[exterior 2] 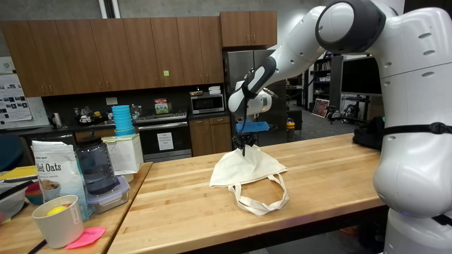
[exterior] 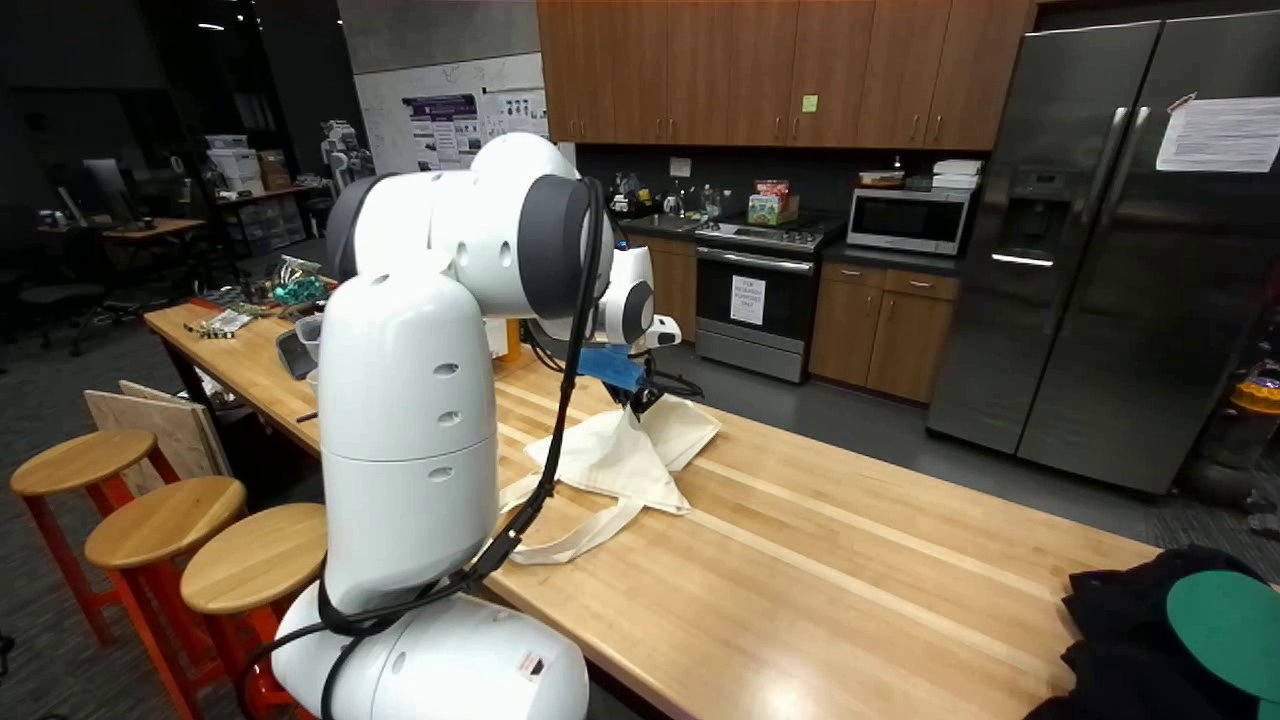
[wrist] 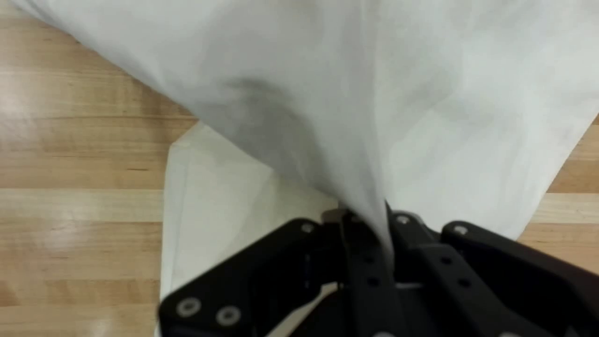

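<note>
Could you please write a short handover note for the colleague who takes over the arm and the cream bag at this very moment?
Tool: shut on a pinched fold of the cream bag.
Where things are: the bag peaks at the tool and drapes down onto the wooden table; its handle straps lie on the table. The wrist view shows a lower layer of cloth beneath the raised ridge.
Done: the cloth is gripped and partly drawn up.
Left: the bag is not yet released, nor does it lie flat. The lower layer could drag along, so probably move gently.
</note>
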Controlling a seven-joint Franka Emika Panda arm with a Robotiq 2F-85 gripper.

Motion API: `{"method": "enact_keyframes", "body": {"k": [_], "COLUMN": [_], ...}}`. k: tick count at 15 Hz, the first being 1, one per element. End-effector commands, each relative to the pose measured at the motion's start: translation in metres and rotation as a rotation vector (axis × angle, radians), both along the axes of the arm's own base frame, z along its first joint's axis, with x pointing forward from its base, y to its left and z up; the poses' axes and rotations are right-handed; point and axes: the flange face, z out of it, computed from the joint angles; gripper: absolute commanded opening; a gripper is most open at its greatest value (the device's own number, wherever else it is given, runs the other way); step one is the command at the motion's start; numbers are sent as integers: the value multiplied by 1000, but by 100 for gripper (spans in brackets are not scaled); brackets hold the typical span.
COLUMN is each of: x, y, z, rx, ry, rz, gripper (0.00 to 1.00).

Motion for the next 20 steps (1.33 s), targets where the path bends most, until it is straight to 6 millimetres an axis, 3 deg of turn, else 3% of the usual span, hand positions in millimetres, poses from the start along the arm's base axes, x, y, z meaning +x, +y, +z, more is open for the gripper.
{"method": "enact_keyframes", "body": {"k": [1, 20], "x": [0, 2], "y": [0, 1], "z": [0, 1], "rx": [0, 5], "ry": [1, 2], "rz": [0, -7], "gripper": [4, 1]}}
